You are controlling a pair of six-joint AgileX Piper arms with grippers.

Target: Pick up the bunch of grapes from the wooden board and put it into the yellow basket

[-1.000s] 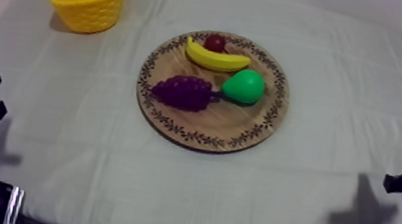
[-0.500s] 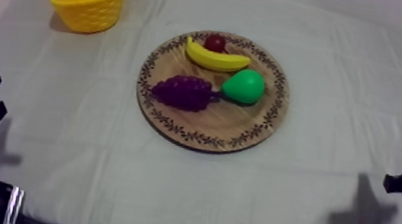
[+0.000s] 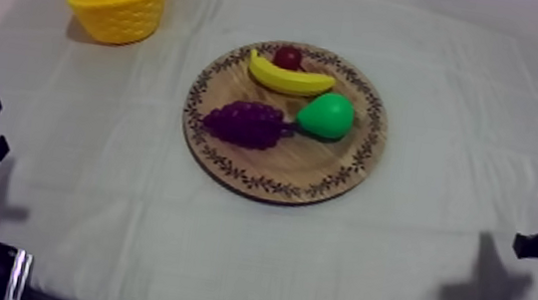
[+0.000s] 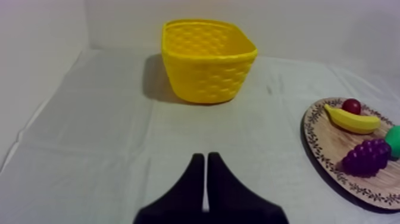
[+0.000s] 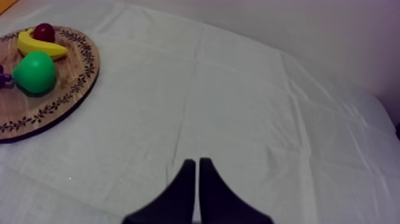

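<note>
Top view: the bunch of grapes is lying on the wooden board, toward the board's 9 o'clock side, stem pointing at the pear at its 3 o'clock. The banana and small red fruit are sitting at the board's 12 o'clock. The yellow basket is standing on the counter at 10 o'clock from the board, well apart from it, and is holding nothing visible.

Left wrist view: the left end effector is hovering over bare cloth with its 2 fingers pressed together into a narrow wedge, gripping nothing. The basket is lying at its 12 o'clock, the grapes at its 2 o'clock.

Right wrist view: the right end effector is likewise closed flat and carrying nothing. The board is lying off at its 10 o'clock.

Judgement: step 1, the approach, is not yet begun; 0 of the task is done. The left arm looks better placed, being on the basket's side. The next move is calling for spreading the fingers, travelling over the board, and coming down around the grapes' body while clearing the pear.
</note>
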